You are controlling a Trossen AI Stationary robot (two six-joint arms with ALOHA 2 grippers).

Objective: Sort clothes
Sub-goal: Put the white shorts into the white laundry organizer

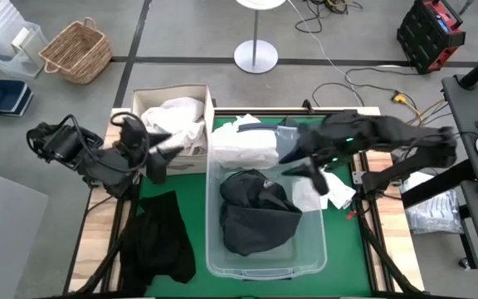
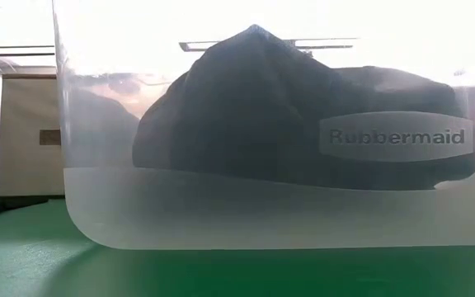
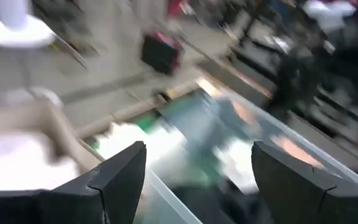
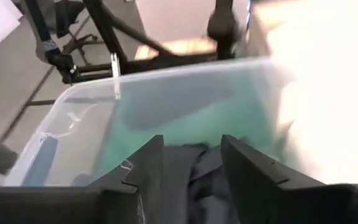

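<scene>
R gripper (image 1: 316, 176) is moving, fingers parted and empty, over the clear tub (image 1: 305, 245) w/ dark clothes (image 1: 256, 212) lying inside, while L gripper (image 1: 158, 158), fingers spread, is moving beside the cardboard box (image 1: 143, 98) w/ white clothes (image 1: 179, 116).

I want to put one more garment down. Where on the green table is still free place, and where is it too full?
Free green mat lies right of the clear tub, toward the near edge, and a thin strip between the tub and the black garment. Crowded: the cardboard box, full of white clothes, and the tub's far end.
</scene>
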